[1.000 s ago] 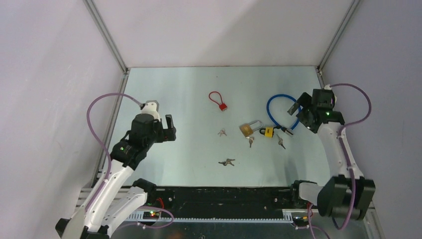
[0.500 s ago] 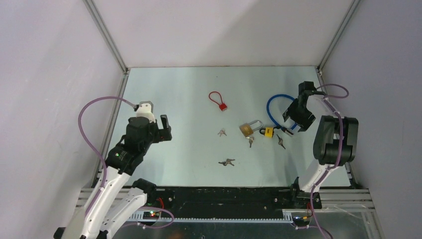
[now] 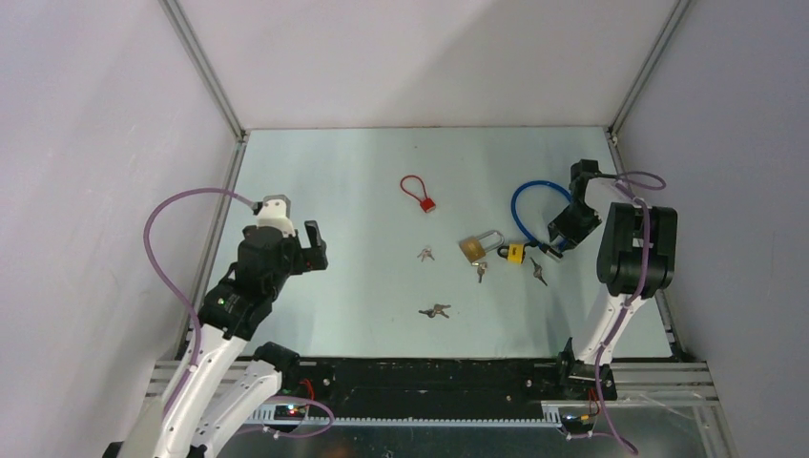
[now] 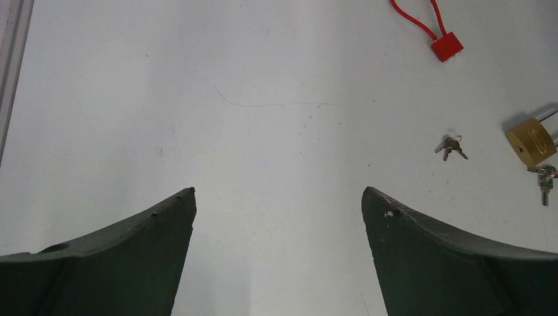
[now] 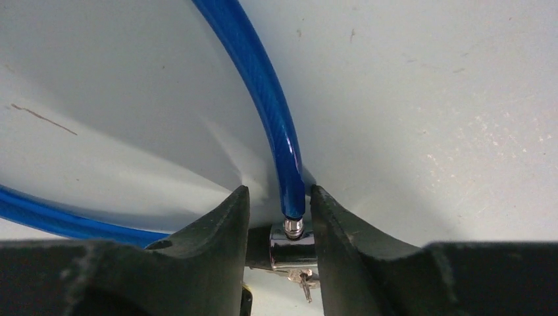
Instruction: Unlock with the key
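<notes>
The glossy blue cable lock (image 5: 276, 118) curves across the right side of the matte table (image 3: 334, 172). Its chrome ferrule (image 5: 293, 227) sits between the right gripper's (image 5: 279, 191) jaws, which stand narrow around it; whether they touch is unclear. A small metal key (image 5: 304, 280) lies just beyond. The left gripper (image 4: 278, 190) is spread wide and holds nothing.

The left arm (image 3: 224, 310) leans forward on its side, and the left gripper (image 4: 278, 194) has its jaws spread wide. The right arm (image 3: 634, 253) stands folded, wrist tipped down. The right gripper (image 5: 279, 191) sits low, jaws roughly half apart.

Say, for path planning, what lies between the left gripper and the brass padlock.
Only a small key bunch lies on the table there; the top view shows it.
</notes>
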Controlling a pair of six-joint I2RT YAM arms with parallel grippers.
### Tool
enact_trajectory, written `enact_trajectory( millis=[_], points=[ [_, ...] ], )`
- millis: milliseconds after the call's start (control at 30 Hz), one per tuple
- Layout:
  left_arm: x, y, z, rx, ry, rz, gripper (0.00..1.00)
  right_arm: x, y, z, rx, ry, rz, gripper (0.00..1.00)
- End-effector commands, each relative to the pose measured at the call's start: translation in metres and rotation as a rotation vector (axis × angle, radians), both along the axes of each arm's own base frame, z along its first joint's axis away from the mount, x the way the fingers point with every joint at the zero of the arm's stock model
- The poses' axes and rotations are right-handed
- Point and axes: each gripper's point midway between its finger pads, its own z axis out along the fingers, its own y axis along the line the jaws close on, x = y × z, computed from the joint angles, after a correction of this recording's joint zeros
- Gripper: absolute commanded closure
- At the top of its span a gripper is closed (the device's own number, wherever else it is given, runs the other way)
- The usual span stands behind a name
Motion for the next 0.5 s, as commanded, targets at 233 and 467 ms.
enact_trajectory(
  millis=[233,467],
  points=[
    [0.0,0.003,0.002,0.02,-0.019,0.004,0.0,0.015,-0.003,0.022,0.06,-0.143,-0.119,1.0],
    [0.001,0.002,0.002,0.018,-0.018,0.002,0.0,0.016,0.002,0.102,0.038,-0.347,-0.128,1.0]
  ],
)
